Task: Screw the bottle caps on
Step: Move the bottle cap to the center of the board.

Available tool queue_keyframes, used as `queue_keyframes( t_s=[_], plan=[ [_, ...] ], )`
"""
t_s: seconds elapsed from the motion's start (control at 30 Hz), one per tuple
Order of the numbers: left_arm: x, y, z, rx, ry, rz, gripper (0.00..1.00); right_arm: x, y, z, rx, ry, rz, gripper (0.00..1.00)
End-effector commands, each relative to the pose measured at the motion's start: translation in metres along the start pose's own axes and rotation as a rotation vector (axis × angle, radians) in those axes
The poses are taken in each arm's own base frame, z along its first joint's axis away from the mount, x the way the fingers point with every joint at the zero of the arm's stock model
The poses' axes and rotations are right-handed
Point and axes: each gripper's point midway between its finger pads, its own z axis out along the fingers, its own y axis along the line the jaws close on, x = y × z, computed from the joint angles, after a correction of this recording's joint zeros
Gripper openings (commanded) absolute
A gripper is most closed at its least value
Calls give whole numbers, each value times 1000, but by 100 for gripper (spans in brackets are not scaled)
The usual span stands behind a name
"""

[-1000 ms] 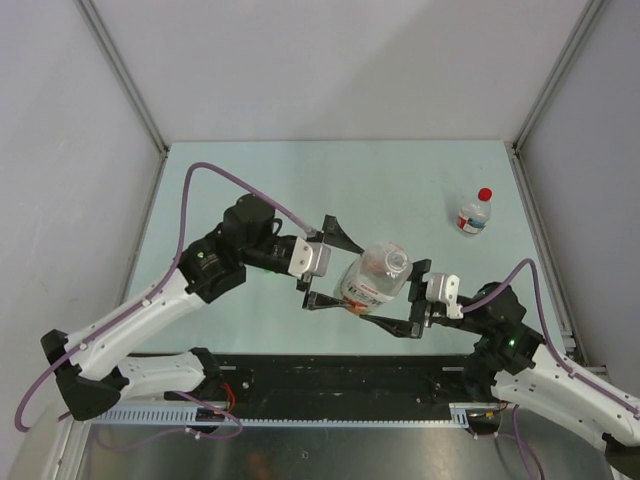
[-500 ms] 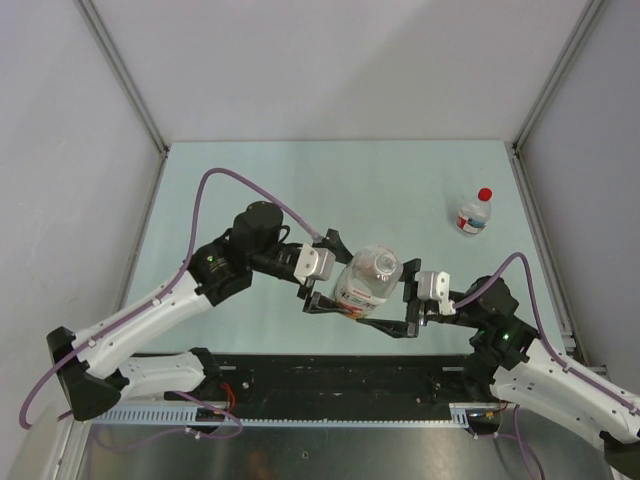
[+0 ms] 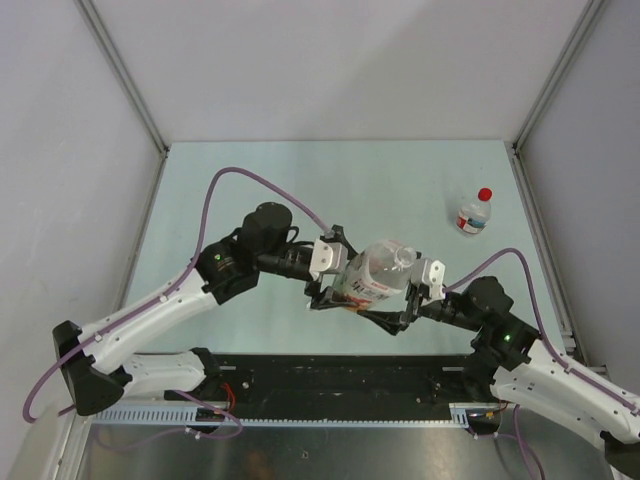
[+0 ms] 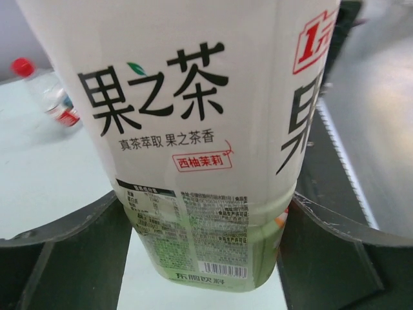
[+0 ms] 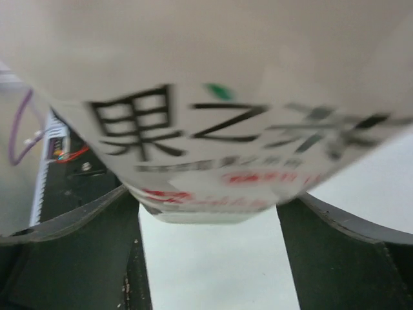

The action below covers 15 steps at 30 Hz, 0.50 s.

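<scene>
The wide clear bottle [image 3: 372, 275] with the orange-and-white label is held in the air between both grippers over the table's front middle. My left gripper [image 3: 330, 267] is shut on its lower sides; in the left wrist view [image 4: 206, 213] both fingers press the bottle [image 4: 193, 129]. My right gripper [image 3: 400, 295] is open, with its jaws on either side of the same bottle [image 5: 213, 97], which is blurred there. The bottle's top is pale; I cannot tell if a white cap is on it. The red cap [image 3: 485, 194] sits on the small clear bottle [image 3: 472, 216] at the right. The green cap is out of view.
The small bottle [image 4: 55, 103] with its red cap [image 4: 22, 66] also shows far left in the left wrist view. The pale green table [image 3: 300, 180] is walled on three sides. A black base plate [image 3: 330, 375] runs along the near edge.
My left gripper has moved right and closed its jaws onto the wide bottle. My right gripper has moved and turned slightly, and its jaws still straddle the bottle. The bottle shifted slightly.
</scene>
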Motion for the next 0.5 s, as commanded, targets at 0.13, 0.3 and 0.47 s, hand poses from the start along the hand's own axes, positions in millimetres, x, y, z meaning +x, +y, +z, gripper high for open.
queue_keyframes(
  t_s=[0.13, 0.3, 0.47],
  plan=[
    [-20, 43, -13, -247, -8, 45, 0, -41, -60, -16, 355, -71, 65, 99],
    [-23, 53, -20, -318, -5, 68, 0, -37, -69, -19, 415, -50, 101, 99],
    [-55, 111, -56, -681, -72, 125, 0, -31, -81, -30, 528, -51, 215, 99]
  ],
)
